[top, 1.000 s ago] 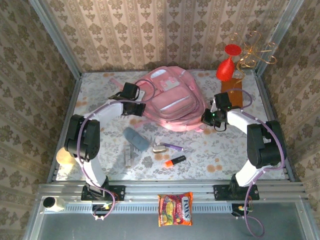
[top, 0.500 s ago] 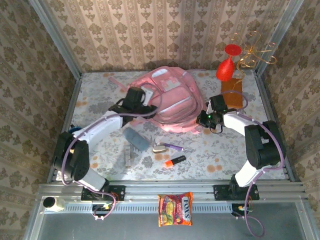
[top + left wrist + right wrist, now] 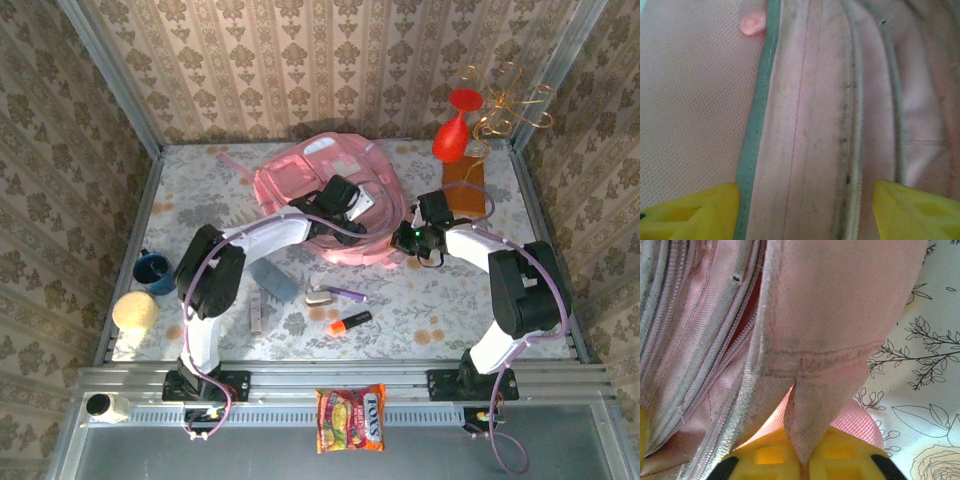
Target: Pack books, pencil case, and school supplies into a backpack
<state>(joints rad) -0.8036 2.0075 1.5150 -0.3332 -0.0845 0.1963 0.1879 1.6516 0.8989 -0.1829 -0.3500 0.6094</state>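
My left claw hangs over the middle of the pink backpack, which lies toward the far side of the table. In the left wrist view this claw has its yellow fingertips spread wide apart. Nothing sits between them but the backpack's cloth below, with a grey-green zip band running near to far and a small pink pull tab at the far end.

My right claw is at the right edge of the backpack. Close up, this claw is pinched together on a pointed pink flap of the backpack, the cloth squeezed between the two yellow pads. The zip rows run off to the left, and the flowered table top shows to the right.

Nearer than the backpack, the grey-blue pencil case lies on the table. Just right of it are the small beige piece and the purple pen, and the orange-and-black marker lies a little nearer. The pale stick lies near the pencil case's near end.

An orange snack packet sits on the metal rail at the near edge. A blue cup and a yellowish ball sit at the left side. An orange-brown slab and a red vase stand at the far right.
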